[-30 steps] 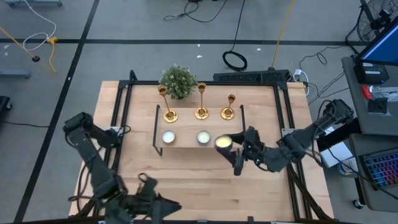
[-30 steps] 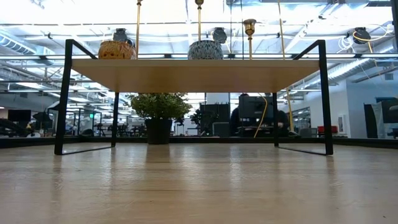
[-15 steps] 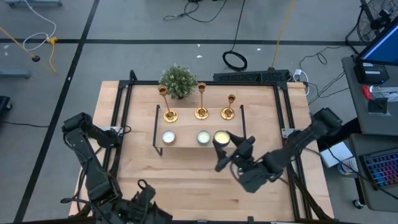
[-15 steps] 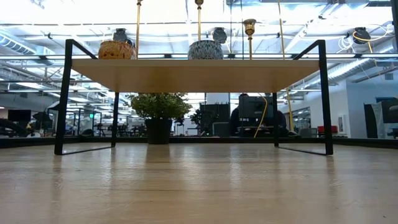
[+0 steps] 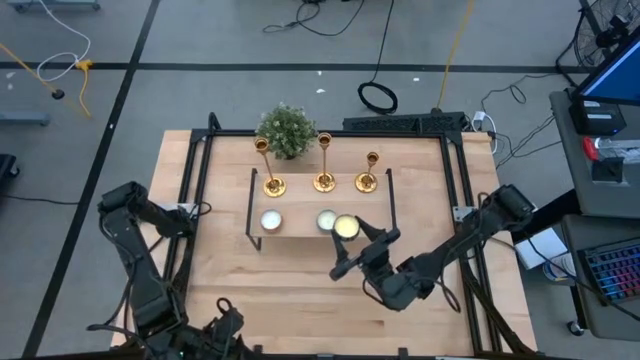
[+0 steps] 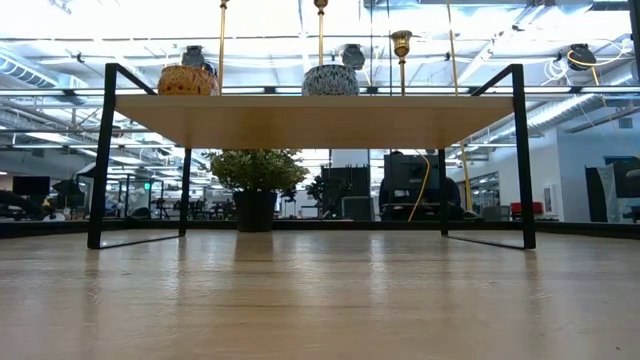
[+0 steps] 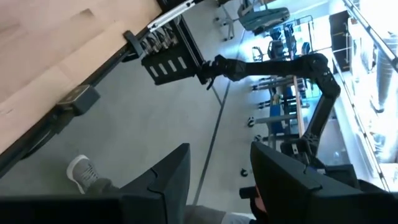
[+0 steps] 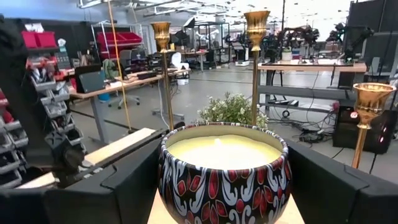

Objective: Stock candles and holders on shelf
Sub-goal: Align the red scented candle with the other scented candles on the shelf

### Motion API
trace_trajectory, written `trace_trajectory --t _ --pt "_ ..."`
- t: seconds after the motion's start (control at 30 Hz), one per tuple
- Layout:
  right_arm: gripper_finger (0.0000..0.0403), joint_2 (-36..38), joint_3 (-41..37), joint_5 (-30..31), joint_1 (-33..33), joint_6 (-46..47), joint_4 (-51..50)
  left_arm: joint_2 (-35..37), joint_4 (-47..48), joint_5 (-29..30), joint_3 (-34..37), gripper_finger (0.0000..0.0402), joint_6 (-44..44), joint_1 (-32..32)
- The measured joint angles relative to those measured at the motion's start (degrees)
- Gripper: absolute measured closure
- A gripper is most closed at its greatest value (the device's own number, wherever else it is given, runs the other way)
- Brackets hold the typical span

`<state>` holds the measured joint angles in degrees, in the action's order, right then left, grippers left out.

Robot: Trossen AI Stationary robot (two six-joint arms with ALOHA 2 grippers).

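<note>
Starting at your left, the left arm was folded back at the table's near left corner, its gripper [image 7: 214,180] hanging past the table edge over the grey floor; in the left wrist view its two dark fingers stood apart with nothing between them.

Next came the shelf [image 5: 300,222], mid-table, a light-wood board on thin black legs [image 6: 105,150]. You had three gold holders [image 5: 273,185] standing upright along its far edge, in a row from left to right, with a small green plant [image 5: 286,128] on the table just behind the left pair. Along the shelf's near edge sat the white candle [image 5: 271,220] on the left and the pale greenish-white candle [image 5: 326,219] in the middle.

Third in that row, just right of the middle candle and almost touching it, you had the yellowish candle [image 5: 345,227], its patterned tin clamped between the fingers of the right gripper [image 5: 357,247]. The right wrist view showed the tin [image 8: 224,180] gripped on both sides, the holders' cups [image 8: 257,20] beyond it. Whether the tin rested on the board or hung just above it, you could not tell.

The right arm reached in from the table's right edge.
</note>
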<state>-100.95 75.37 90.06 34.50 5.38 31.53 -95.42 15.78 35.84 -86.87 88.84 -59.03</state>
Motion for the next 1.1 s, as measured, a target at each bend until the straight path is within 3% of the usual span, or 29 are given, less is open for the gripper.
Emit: trace_trajectory --t 0.33,0.6,0.87,1.1 --pt "0.0108 1.0 -7.7 -0.1 -3.5 6.8 3.2 0.0 1.7 0.2 0.0 0.0229 1.7 -1.2" --pt "0.0108 11.8 -16.8 0.0 -5.5 1.4 8.3 0.0 1.7 3.1 0.0 0.0229 2.4 -2.5" --pt "0.0108 18.3 -27.1 0.0 -4.2 6.8 8.2 0.0 1.7 3.8 0.0 0.0229 2.4 -2.7" --pt "0.0108 18.2 -29.3 0.0 -1.3 8.6 10.6 0.0 2.3 3.3 0.0 0.0229 2.6 -1.8"
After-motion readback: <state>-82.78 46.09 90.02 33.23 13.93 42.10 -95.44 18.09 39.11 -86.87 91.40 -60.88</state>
